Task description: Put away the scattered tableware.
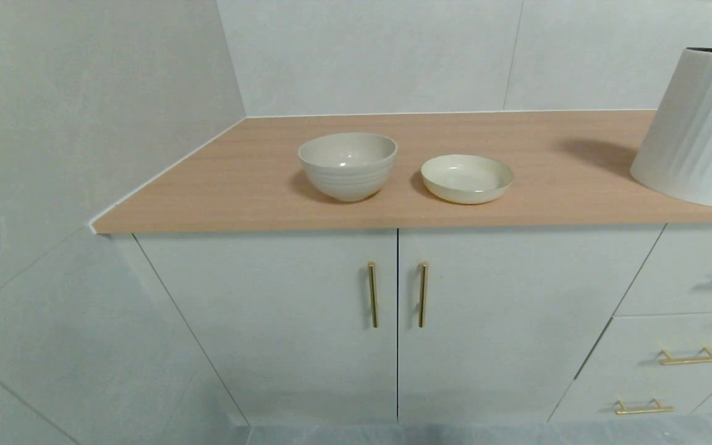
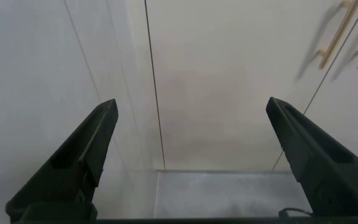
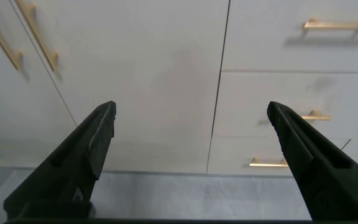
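A deep beige ribbed bowl (image 1: 348, 165) stands on the wooden countertop (image 1: 257, 185), left of centre. Just to its right sits a shallow cream dish (image 1: 466, 178). Both are upright and hold nothing. My left gripper (image 2: 191, 112) hangs low in front of the white cabinet, open, with nothing between its fingers. My right gripper (image 3: 191, 112) is also low, open and holding nothing, facing the cabinet door and the drawers.
A tall white ribbed container (image 1: 699, 127) stands at the counter's right end. Below are two shut cabinet doors with gold handles (image 1: 372, 294) (image 1: 422, 294), and drawers (image 1: 690, 334) to the right. A tiled wall closes the left side. Grey floor lies below.
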